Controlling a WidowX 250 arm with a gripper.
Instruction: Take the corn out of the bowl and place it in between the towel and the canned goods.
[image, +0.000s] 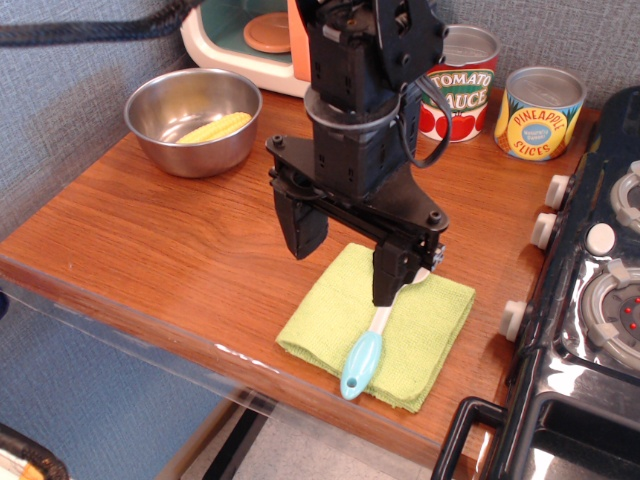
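Note:
The yellow corn (214, 128) lies inside the shiny steel bowl (165, 103) at the back left of the wooden counter. The lime-green towel (430, 325) lies near the front edge. The red Tomato Sauce can (459, 84) and the yellow-and-teal Pineapple Slices can (540, 113) stand at the back right. My gripper (345, 262) hangs open and empty just above the towel's back left part, far from the bowl.
A utensil with a light blue handle (362, 364) lies on the towel, its head hidden behind my right finger. A toy stove (600, 300) with knobs borders the right side. A white and orange toy appliance (250, 35) stands at the back.

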